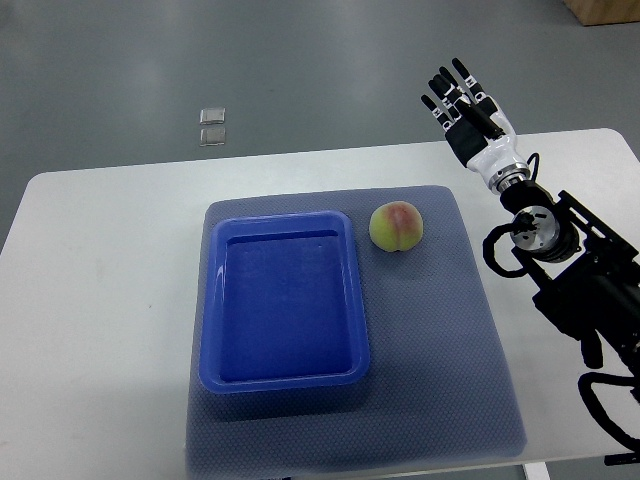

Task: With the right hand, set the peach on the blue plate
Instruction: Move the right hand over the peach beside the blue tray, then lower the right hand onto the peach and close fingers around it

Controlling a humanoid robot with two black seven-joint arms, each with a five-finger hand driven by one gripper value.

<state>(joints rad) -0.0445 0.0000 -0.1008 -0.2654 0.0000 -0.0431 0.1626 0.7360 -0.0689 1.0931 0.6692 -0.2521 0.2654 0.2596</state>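
Top view: peach (397, 226) not yet grasped beside the blue plate (284, 298), right hand (468, 112) held released, so a reach-in is needed.

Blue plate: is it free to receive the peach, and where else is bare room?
The blue plate is empty. The grey mat is bare right of it, below the peach. The right hand hovers beyond the table's far edge.
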